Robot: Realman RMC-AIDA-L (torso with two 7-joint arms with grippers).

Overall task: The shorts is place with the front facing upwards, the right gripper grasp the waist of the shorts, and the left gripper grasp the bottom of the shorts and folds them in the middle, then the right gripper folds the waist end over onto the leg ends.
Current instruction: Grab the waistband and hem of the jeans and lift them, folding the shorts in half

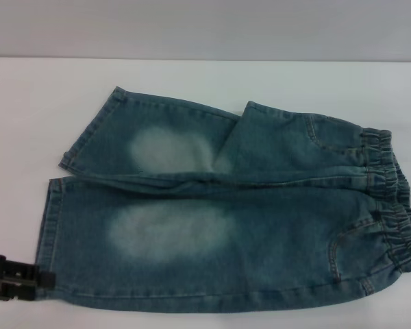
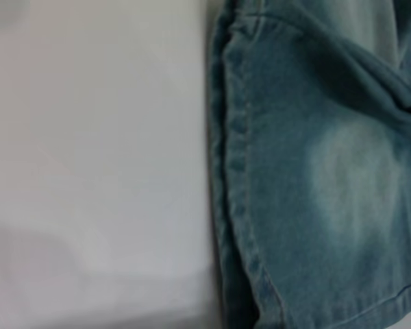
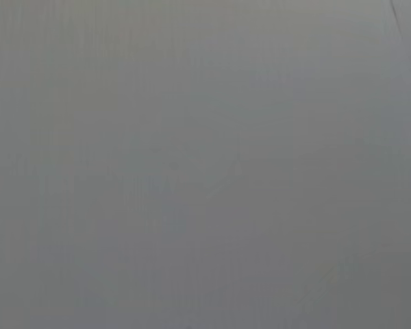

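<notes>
shorts [image 1: 226,219] flat on white counter [image 1: 27,103], front up | waist [image 1: 394,199] on the right, leg ends [image 1: 55,212] on the left | left gripper [image 1: 14,275] just beside near leg's hem corner, jaws: cannot tell | right gripper out of sight

only the left gripper [image 1: 14,276] shows: black, blocky, pronged.
</notes>
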